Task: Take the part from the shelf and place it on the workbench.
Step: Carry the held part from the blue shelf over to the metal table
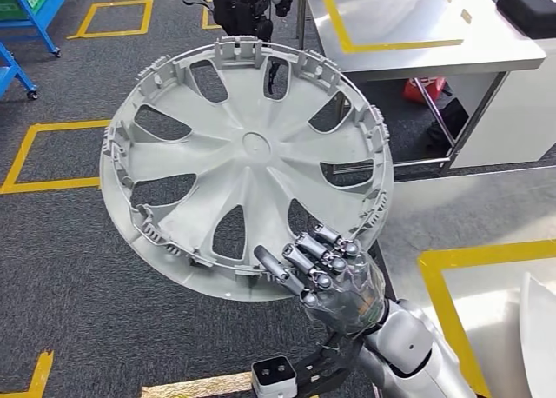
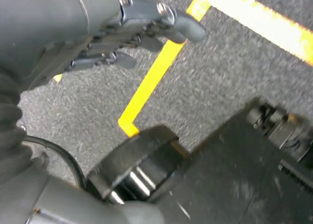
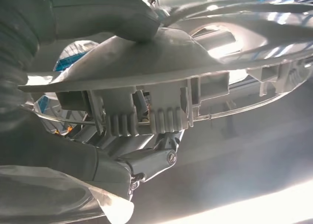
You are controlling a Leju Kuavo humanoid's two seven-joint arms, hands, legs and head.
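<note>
Right hand point(image 1: 331, 272) is pinching the wheel cover point(image 1: 246, 159) by its near rim, carrying it tilted over the carpet. Left hand point(image 2: 140, 31) is hanging loosely spread, holding nothing. Keep the cover level while swinging right toward the bench point(image 1: 459, 215).

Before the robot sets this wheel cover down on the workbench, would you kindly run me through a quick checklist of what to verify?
1. Grip: the right hand holds the wheel cover at its near rim, fingers over the edge: ok.
2. Grip from below: the right wrist view shows the thumb against the cover's smooth outer face: ok.
3. Cover attitude: tilted, held from one edge alone, most of it unsupported: not ok.
4. Position: the cover hangs mostly over the carpet, not the workbench: not ok.
5. Landing spot: the yellow-taped area already holds a pale object: cannot tell whether there is room.
6. Left hand: empty, above the floor: ok.
</note>
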